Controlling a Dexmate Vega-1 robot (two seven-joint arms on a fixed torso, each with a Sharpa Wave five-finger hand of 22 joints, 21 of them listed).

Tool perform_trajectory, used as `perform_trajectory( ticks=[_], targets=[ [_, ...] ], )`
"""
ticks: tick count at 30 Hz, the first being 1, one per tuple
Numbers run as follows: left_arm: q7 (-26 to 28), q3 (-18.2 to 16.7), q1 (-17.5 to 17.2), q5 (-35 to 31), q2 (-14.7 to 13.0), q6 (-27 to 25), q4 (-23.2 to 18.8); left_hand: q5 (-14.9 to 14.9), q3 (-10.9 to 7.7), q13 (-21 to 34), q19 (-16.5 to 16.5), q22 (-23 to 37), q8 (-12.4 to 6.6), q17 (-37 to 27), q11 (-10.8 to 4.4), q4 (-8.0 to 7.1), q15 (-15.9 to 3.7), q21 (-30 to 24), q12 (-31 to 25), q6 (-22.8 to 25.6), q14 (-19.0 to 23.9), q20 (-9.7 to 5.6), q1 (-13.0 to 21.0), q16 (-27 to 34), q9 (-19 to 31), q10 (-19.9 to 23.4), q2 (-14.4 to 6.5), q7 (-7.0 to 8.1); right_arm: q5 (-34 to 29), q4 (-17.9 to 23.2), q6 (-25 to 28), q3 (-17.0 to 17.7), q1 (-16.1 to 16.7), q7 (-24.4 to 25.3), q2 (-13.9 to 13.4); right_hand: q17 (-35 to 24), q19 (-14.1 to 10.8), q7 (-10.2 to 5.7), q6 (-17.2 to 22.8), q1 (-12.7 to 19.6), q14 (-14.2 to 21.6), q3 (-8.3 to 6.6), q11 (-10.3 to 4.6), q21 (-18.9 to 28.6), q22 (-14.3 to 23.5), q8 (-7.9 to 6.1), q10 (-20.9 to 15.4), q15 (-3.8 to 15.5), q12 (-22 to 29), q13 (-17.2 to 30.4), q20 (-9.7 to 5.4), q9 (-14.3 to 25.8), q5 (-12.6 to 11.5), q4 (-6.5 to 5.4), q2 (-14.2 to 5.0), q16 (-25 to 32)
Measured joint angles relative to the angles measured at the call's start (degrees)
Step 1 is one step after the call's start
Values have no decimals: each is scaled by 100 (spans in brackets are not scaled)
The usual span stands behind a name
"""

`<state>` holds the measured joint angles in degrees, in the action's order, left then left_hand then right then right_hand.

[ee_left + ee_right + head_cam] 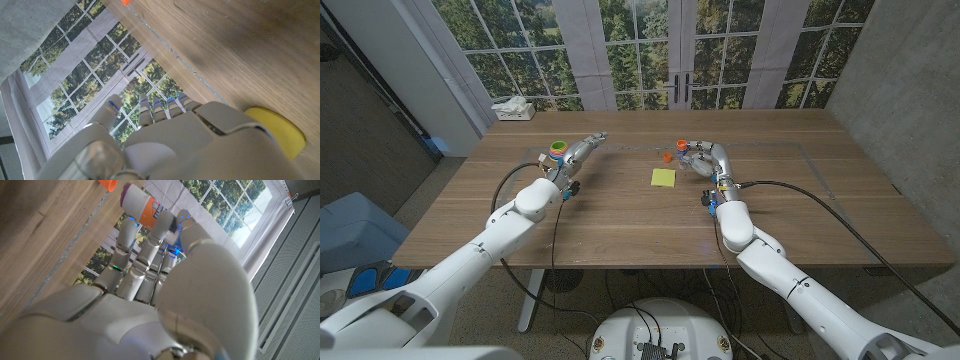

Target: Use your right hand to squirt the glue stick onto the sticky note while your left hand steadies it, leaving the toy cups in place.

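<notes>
A yellow sticky note (664, 177) lies on the wooden table (620, 230) between my two hands. My right hand (701, 158) is just behind and to the right of it and grips the glue stick (142, 205), a white tube with an orange label and a purple end. A small orange piece (667, 156) (107, 184) sits on the table beside that hand. My left hand (582, 150) hovers left of the note with its fingers (150, 107) stretched out, holding nothing. The stacked toy cups (558, 150) stand right next to it; a yellow cup (277, 130) shows by the palm.
A white tissue box (513, 108) stands at the table's far left corner. Black cables (820, 195) run across the table from both wrists. Tall windows stand behind the far edge.
</notes>
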<state>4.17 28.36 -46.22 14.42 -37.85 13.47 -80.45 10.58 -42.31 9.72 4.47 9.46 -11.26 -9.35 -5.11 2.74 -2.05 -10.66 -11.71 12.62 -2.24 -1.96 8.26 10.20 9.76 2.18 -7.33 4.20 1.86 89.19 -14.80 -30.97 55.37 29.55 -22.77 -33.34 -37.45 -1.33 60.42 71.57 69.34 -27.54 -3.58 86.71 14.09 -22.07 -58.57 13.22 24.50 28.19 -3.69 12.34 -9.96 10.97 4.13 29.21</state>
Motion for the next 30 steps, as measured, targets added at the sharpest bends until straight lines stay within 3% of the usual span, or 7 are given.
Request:
perform_trajectory(
  ticks=[10,14,27,30],
  targets=[
    [106,176,92,-571,-178,-232,-225,26,-230,0,53,0,-27,0,27,230,0,0,0,218,0,53,313,0,0,152,-112,-68,227,-136,-125,21,-63,-121,103,1,0,0,0,0,18,0,0,44,-44,2,0,18,-23,1,0,4,4,0,0,0],
    [112,238,121,-756,-235,-300,-309,27,-326,0,81,0,-27,-13,-54,320,0,0,0,337,0,86,439,0,-1,234,-137,-51,343,-186,-157,33,-86,-167,153,1,0,0,0,0,18,0,0,44,-53,4,-1,18,-37,1,0,4,5,0,0,0],
    [56,429,179,-1280,-392,-524,-557,71,-459,30,83,0,-9,-13,-120,358,22,0,0,488,22,145,640,0,-1,326,-197,-17,645,-375,-282,49,-171,-296,321,-27,0,0,0,0,17,0,9,76,-107,40,-10,18,-67,1,0,27,12,0,0,-44],
    [24,478,194,-1354,-417,-560,-600,71,-458,29,83,0,60,-13,-178,359,22,0,18,395,22,145,657,0,-2,268,-205,70,676,-409,-316,49,-185,-307,347,-26,0,0,0,0,31,0,9,89,-107,46,-9,31,-83,2,0,36,-1,0,0,-44]
  ],
)
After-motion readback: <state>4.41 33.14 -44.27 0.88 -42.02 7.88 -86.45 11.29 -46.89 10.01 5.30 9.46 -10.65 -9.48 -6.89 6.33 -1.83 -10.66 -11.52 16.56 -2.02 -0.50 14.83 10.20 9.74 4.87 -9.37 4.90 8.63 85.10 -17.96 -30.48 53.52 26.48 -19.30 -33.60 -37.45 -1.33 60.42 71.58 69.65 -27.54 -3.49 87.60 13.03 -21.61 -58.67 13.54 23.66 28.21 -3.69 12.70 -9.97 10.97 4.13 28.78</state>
